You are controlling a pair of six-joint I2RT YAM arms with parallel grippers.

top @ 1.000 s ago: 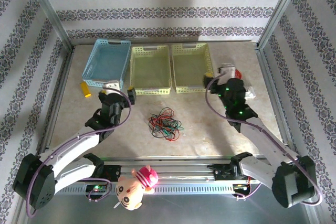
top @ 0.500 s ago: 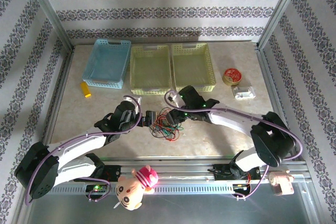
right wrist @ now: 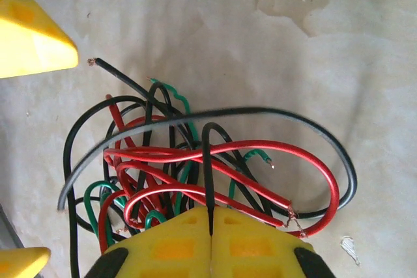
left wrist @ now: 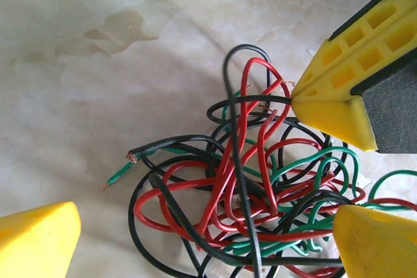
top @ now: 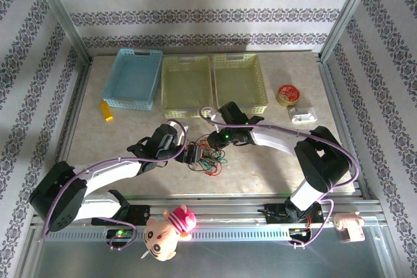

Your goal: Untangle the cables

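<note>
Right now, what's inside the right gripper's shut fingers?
The right gripper pinches one black wire at its seam; the other cables lie ahead. How deep the wire runs inside is covered.

The fingers (right wrist: 163, 229) of my right gripper (right wrist: 210, 211) are matt yellow moulded plastic, the cables (right wrist: 195, 155) wear smooth, glossy plastic sheaths with bare coppery metal strands at the cut ends, and the table (right wrist: 313, 50) under them looks smooth, faintly shiny and marbled like stone.
</note>
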